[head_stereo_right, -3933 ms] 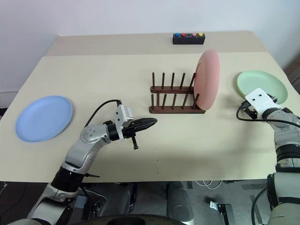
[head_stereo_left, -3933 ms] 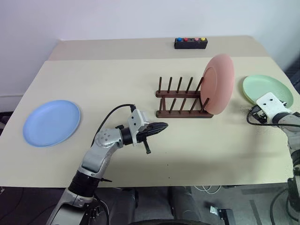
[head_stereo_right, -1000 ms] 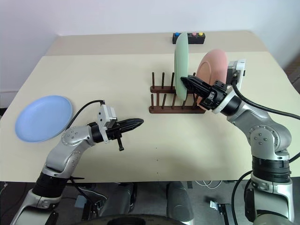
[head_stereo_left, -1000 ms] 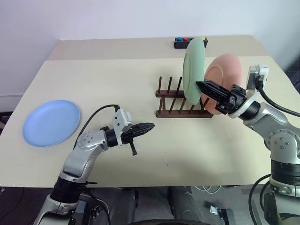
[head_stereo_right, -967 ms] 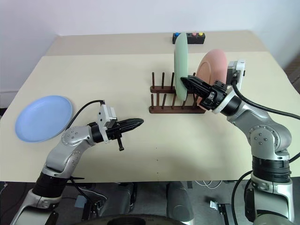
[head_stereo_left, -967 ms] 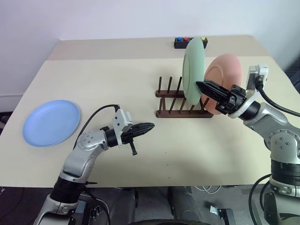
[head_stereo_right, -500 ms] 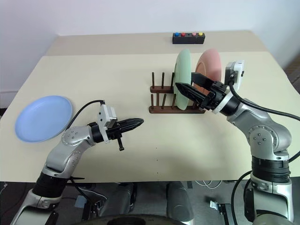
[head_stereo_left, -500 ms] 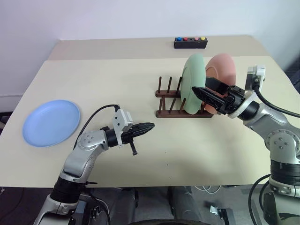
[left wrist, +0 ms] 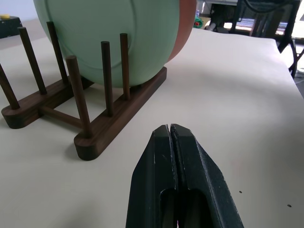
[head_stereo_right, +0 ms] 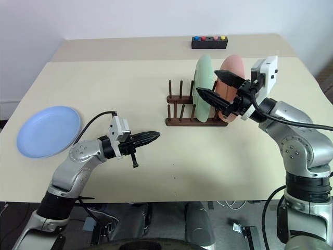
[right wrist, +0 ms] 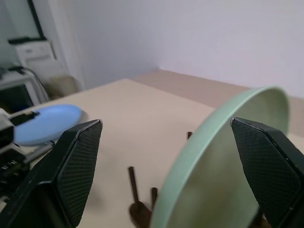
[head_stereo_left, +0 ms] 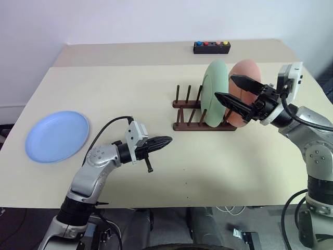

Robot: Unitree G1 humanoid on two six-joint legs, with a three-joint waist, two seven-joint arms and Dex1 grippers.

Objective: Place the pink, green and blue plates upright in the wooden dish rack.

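Two plates, green [head_stereo_left: 214,92] and pink [head_stereo_left: 245,88], are standing propped between the rack's [head_stereo_left: 200,112] pegs. The right pincer [head_stereo_left: 235,92] is hanging spread beside them, gripping nothing. The left pincer [head_stereo_left: 161,142] is waiting pressed together, while the blue plate [head_stereo_left: 56,136] is lying flat well left of the rack.

The worktop [head_stereo_left: 156,94] is plain pale beige. At the left of the frame lies a light blue plate [head_stereo_left: 56,136]. The dish rack [head_stereo_left: 200,112] right of centre is dark brown wood, holding a mint green plate [head_stereo_left: 214,91] and a salmon pink plate [head_stereo_left: 244,78]. Near the top edge sits a small black box [head_stereo_left: 212,48] with blue, red and yellow buttons. Both the left pincer [head_stereo_left: 161,141] and right pincer [head_stereo_left: 233,89] have black fingers on silver-grey arms.
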